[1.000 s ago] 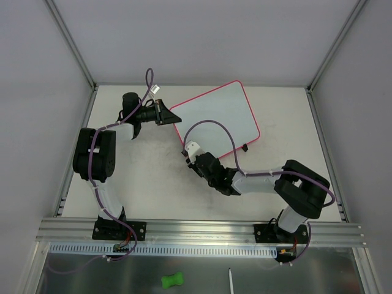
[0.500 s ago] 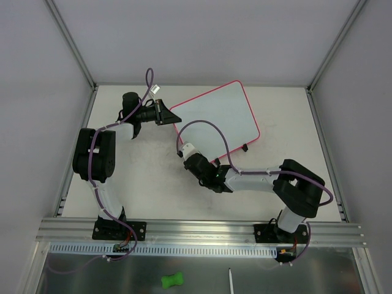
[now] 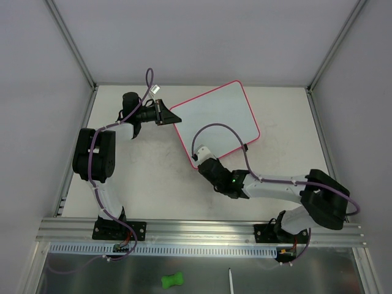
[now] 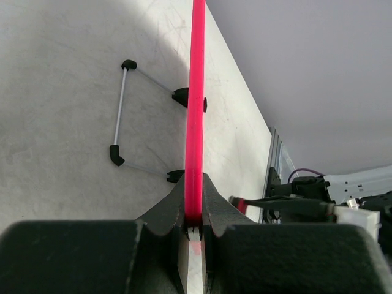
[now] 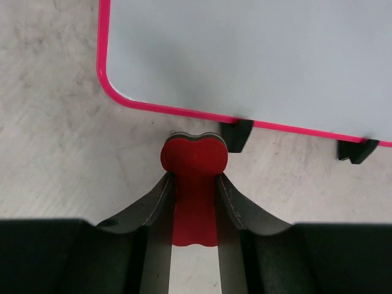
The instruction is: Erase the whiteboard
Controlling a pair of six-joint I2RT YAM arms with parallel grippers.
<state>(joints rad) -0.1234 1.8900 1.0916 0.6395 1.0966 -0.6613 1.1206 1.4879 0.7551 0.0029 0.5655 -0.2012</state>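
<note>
The whiteboard (image 3: 214, 116) lies tilted on the table, its white face showing no marks. My left gripper (image 3: 166, 114) is shut on its left corner; in the left wrist view the pink frame (image 4: 196, 110) runs straight out from the shut left gripper (image 4: 195, 223). My right gripper (image 3: 199, 158) is at the board's near-left corner, shut on a red eraser (image 5: 195, 165). In the right wrist view the right gripper (image 5: 195, 177) holds the eraser just short of the whiteboard (image 5: 245, 55), close to a black clip (image 5: 236, 135).
A second black clip (image 5: 358, 150) sits further along the near edge. A thin wire stand (image 4: 122, 116) shows beside the frame in the left wrist view. Aluminium rails (image 3: 202, 229) run along the table's near edge, and grey walls enclose the table.
The right arm has stretched out and its elbow has swung right. The right gripper with the eraser has shifted slightly right, towards the board's near-left corner. The left arm has not moved.
</note>
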